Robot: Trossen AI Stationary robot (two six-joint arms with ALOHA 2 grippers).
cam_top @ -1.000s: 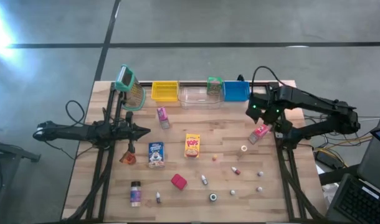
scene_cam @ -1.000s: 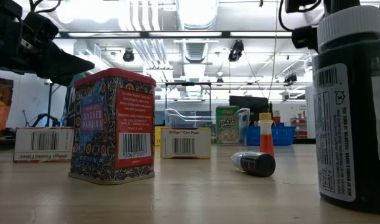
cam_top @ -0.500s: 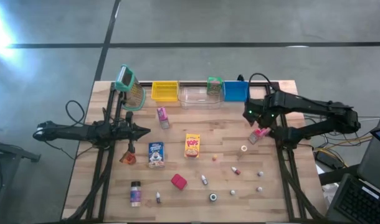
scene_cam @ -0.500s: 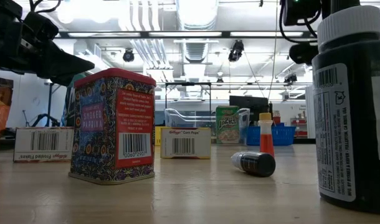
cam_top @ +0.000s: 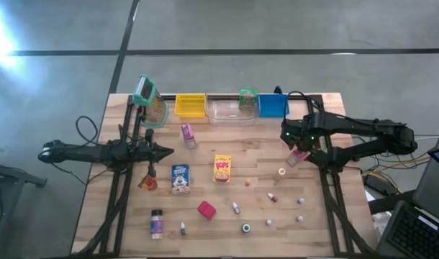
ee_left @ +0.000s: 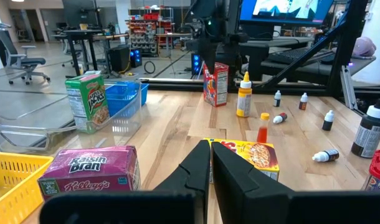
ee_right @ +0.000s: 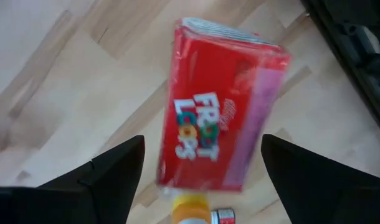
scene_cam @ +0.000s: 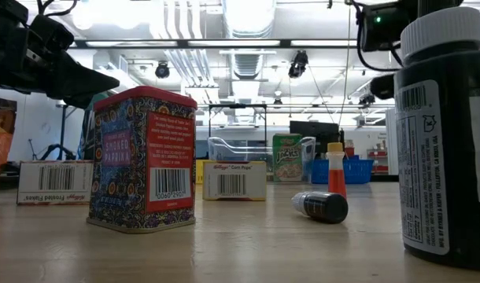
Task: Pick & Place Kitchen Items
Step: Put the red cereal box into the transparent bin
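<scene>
The kitchen items are scattered over the wooden table. A red and pink Froot Loops box (cam_top: 301, 154) (ee_right: 221, 112) stands upright near the right edge (ee_left: 216, 84). My right gripper (cam_top: 293, 140) (ee_right: 202, 158) hangs over it, pointing down, open, with one finger on either side of the box and clear of it. My left gripper (cam_top: 168, 151) (ee_left: 211, 155) waits shut above the table's left half, near the pink Raisin Bran box (cam_top: 188, 134). Further items are a yellow Corn Pops box (cam_top: 222, 167), a blue Frosted Flakes box (cam_top: 180, 178), a red tin (cam_top: 206, 209) and a purple-labelled jar (cam_top: 156, 224).
A yellow bin (cam_top: 190, 105), a clear bin (cam_top: 227, 111) and a blue bin (cam_top: 273, 106) line the far edge; a green Apple Jacks box (cam_top: 247, 99) stands at the clear bin. Small bottles (cam_top: 236, 208) dot the near right part. A tall dark bottle (scene_cam: 448, 134) stands close to the low camera.
My right gripper has drifted a little toward the table's left and come down toward the Froot Loops box, which has stayed in place. The left arm has kept still.
</scene>
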